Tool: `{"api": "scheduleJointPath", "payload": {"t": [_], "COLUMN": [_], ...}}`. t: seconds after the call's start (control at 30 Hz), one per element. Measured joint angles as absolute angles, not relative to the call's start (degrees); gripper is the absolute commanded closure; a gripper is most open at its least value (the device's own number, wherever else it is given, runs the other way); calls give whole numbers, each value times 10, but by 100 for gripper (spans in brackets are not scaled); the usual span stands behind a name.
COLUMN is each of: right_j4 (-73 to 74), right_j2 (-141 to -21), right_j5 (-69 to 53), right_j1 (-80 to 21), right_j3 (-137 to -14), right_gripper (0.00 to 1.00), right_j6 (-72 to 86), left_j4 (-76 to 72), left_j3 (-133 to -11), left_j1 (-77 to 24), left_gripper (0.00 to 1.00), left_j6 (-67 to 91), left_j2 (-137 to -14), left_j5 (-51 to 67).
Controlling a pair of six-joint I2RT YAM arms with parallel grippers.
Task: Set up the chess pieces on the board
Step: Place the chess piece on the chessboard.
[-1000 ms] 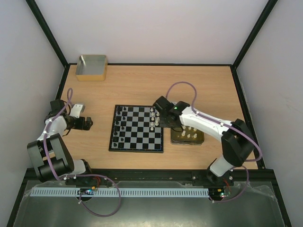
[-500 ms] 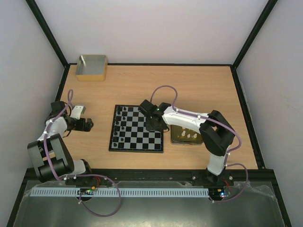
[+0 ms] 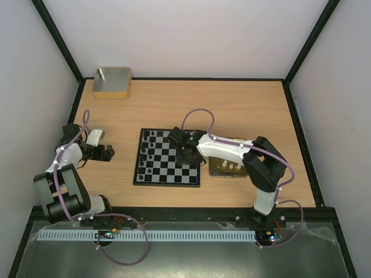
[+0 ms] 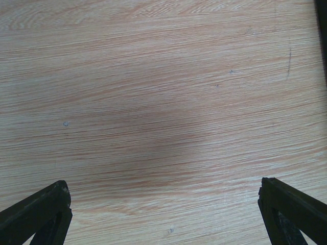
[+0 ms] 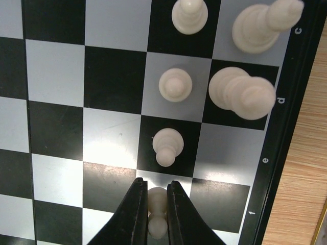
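While my right pincer [image 5: 154,185] is clamping a white pawn [image 5: 157,204] between its two fingers, I am hanging it over the board [image 3: 165,169], near the right edge where the white men are lining up. The coming move is turning on how this pawn is sitting against the row standing there. Three white pawns are standing in a line one square in from the border, with the nearest pawn [image 5: 167,145] just ahead of my fingertips. Mine is hovering over the pale square next in that same line, level with the letter f on the rim. So the target is lying straight below me, not off to either side, and I am judging that only a short drop is being called for, with no sideways shift. The pawn's long axis is running up and down, roughly upright as far as I can tell. Whether its base is touching the square I cannot tell. The bigger white pieces [image 5: 242,93] are standing one column further out, clear of my fingers. My left pincer [image 3: 109,152] is gaping wide over bare table [image 4: 163,102], well apart from the board, so the right arm is by far the nearer one.
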State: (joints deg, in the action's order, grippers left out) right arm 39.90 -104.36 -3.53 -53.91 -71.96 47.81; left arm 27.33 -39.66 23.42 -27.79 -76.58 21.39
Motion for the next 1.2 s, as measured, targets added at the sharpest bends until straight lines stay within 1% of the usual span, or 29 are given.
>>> {"api": "scheduleJointPath", "payload": {"t": [0.7, 1.0, 1.2], "right_j4": [391, 387, 386], "right_j2": [-1044, -1044, -1044], "right_j5": [-42, -44, -46], "right_j1": [-544, -544, -544], "right_j3": [-703, -692, -692], "right_gripper": [91, 87, 87], "right_j6": [481, 480, 481], "left_j4": [273, 273, 273], "left_j3": [-397, -396, -394], "left_j1": [234, 234, 234], "left_gripper": [1, 0, 1], "left_j6": [-278, -278, -278], "left_j2": [-766, -764, -761], "left_j5": [214, 214, 214]}}
